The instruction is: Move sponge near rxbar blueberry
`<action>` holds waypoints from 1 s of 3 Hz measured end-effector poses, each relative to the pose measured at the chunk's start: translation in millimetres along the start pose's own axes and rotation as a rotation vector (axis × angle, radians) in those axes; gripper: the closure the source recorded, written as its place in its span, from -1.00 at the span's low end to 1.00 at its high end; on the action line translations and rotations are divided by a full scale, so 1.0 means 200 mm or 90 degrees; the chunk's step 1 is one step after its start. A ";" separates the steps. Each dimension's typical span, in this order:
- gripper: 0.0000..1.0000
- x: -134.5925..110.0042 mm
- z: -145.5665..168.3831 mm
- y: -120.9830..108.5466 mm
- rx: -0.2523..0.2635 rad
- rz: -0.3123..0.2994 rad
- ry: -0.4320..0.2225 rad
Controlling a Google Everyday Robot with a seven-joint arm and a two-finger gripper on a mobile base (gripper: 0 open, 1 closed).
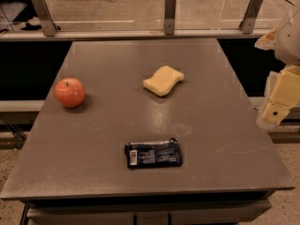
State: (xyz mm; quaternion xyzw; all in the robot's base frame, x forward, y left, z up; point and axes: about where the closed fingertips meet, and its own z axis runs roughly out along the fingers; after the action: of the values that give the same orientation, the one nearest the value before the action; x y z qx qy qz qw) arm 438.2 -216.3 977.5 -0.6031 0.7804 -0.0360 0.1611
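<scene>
Sponge [163, 80]: pale yellow, wavy-sided, lying flat on the table [220, 139] just above the centre of the frame. Nothing touches it.

Rxbar blueberry [153, 154]: dark glossy wrapper with a white label patch at its left end, flat on the table at lower centre. It is well apart from the sponge and almost straight below it in the frame.

Gripper [275, 108]: cream-coloured, at the right edge of the frame at mid-height, past the table's right edge and off the surface. The sponge lies well apart from it, to the left and slightly higher. Jaws: fully open, though the frame edge partly cuts them off; they appear to hold nothing.

Apple [70, 92]: red, upright, left of frame, roughly level with the sponge and well apart from it.

Table top: grey-brown, matte, faint scuffs. Along the upper frame a rail [117, 33] carries three metal brackets [170, 12] holding a clear panel, with pale floor [117, 3] beyond. There are dark gaps on both sides of the table.
</scene>
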 end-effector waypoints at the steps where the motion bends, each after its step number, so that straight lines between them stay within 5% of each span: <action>1: -1.00 -0.01 0.00 0.00 0.001 -0.002 -0.004; 2: -1.00 -0.12 0.11 -0.14 0.023 -0.002 -0.031; 3: -1.00 -0.39 0.25 -0.43 0.067 0.000 -0.104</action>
State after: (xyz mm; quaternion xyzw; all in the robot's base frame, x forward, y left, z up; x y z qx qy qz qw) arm 550.8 -158.0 967.5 -0.5945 0.7619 -0.0275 0.2555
